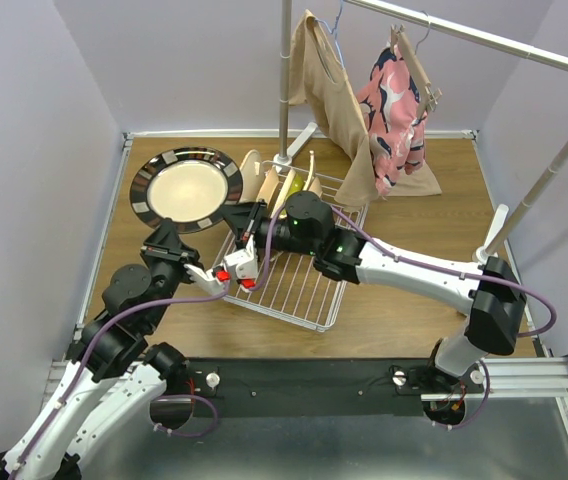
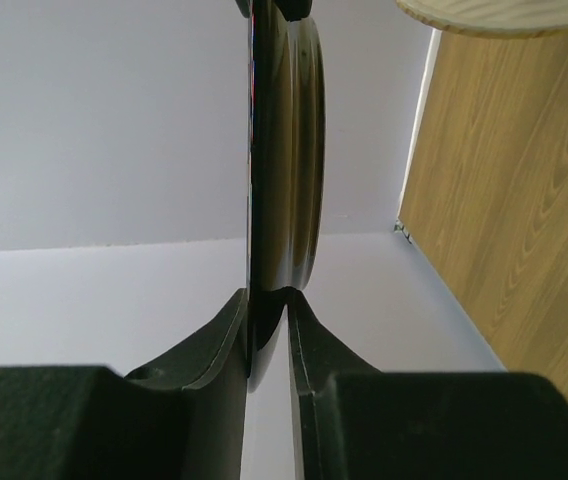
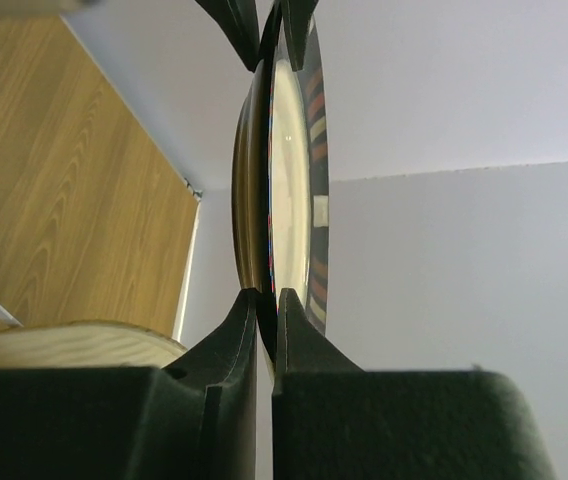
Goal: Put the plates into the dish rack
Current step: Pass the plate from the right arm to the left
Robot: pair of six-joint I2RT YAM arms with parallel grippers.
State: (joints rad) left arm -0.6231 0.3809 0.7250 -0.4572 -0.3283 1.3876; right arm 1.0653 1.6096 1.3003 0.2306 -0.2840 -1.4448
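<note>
Top: dark-rimmed cream round plate (image 1: 186,190) held tilted above wooden surface (image 1: 424,300), just left of white wire dish rack (image 1: 299,290).
Left wrist: left gripper (image 2: 269,300) pinches plate rim.
Right wrist: right gripper (image 3: 267,300) narrow, clamped on rim.
Advice: free one grip only once other firm; lower plate edge-first between free prongs.

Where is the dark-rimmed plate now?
Top view: the dark-rimmed plate is back left, just left of the dish rack, its rim inside the left gripper and the right gripper.
</note>
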